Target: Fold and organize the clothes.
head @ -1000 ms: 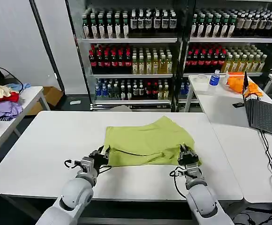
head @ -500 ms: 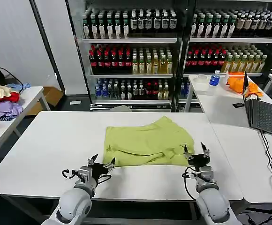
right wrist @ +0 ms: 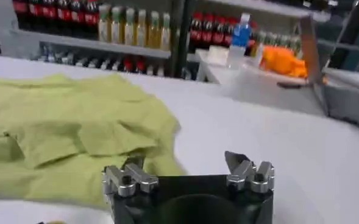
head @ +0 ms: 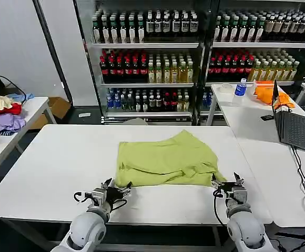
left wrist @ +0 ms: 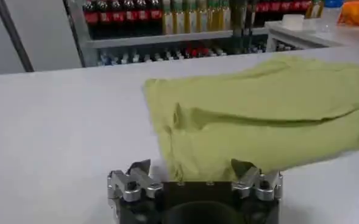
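The clothes are one lime-green T-shirt [head: 165, 160] lying folded and rumpled on the middle of the white table [head: 47, 163]. In the left wrist view the shirt [left wrist: 264, 115] lies just beyond the fingers. In the right wrist view the shirt [right wrist: 63, 140] spreads across the table to one side. My left gripper [head: 117, 188] is open near the table's front edge, just short of the shirt's front left corner. At the shirt's front right corner my right gripper [head: 227, 181] is open too. Both hold nothing.
A second white table with a laptop [head: 294, 126], a water bottle [head: 240, 87] and an orange cloth [head: 271, 93] stands at the right. A heap of red, purple and cream garments [head: 2, 113] lies on a side table at the left. Drink shelves [head: 158, 68] fill the back.
Both grippers have let go of the shirt's front edge, opened, and drawn back toward the table's front edge. The shirt now lies still on the table.
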### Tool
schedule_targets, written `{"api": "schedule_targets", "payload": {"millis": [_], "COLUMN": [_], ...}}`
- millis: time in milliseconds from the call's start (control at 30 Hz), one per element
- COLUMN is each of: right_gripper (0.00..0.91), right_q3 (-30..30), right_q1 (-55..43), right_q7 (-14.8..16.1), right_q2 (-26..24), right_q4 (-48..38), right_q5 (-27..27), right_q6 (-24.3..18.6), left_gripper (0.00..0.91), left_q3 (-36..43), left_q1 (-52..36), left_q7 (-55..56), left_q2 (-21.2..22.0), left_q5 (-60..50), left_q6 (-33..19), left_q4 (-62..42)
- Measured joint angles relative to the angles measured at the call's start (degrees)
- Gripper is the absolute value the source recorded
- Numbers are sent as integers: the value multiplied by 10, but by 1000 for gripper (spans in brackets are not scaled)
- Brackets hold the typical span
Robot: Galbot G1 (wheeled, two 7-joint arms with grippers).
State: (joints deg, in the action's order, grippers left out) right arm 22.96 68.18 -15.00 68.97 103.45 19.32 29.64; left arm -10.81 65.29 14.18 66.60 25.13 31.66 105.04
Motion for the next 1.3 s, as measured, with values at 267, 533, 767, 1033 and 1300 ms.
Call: {"api": "schedule_targets", "payload": {"millis": [267, 533, 767, 1033, 1300], "right_gripper": [0, 0, 0, 0, 0], "right_q3": [-11, -13, -12, -1, 26], "right_q1": [0, 9, 14, 49, 129], "right_q7": [-3, -2, -3, 2, 9], "right_q2": [-1, -4, -12, -28, -52], "right_q4": [-4, 3, 11, 49, 117], "right_q5": [16, 24, 29, 25, 12], "right_q6": [15, 21, 28, 33, 35], "left_gripper": [30, 30, 30, 30, 20], "left_q3": [0, -4, -10, -21, -40], "left_q1": [5, 6, 11, 31, 93], "left_q7": [-4, -6, -11, -12, -12], "left_q2": [-3, -3, -10, -17, -29], "left_q5": [2, 2, 6, 3, -5], "left_q6": [-3, -8, -8, -3, -1], "left_q4": [1, -3, 3, 31, 98]}}
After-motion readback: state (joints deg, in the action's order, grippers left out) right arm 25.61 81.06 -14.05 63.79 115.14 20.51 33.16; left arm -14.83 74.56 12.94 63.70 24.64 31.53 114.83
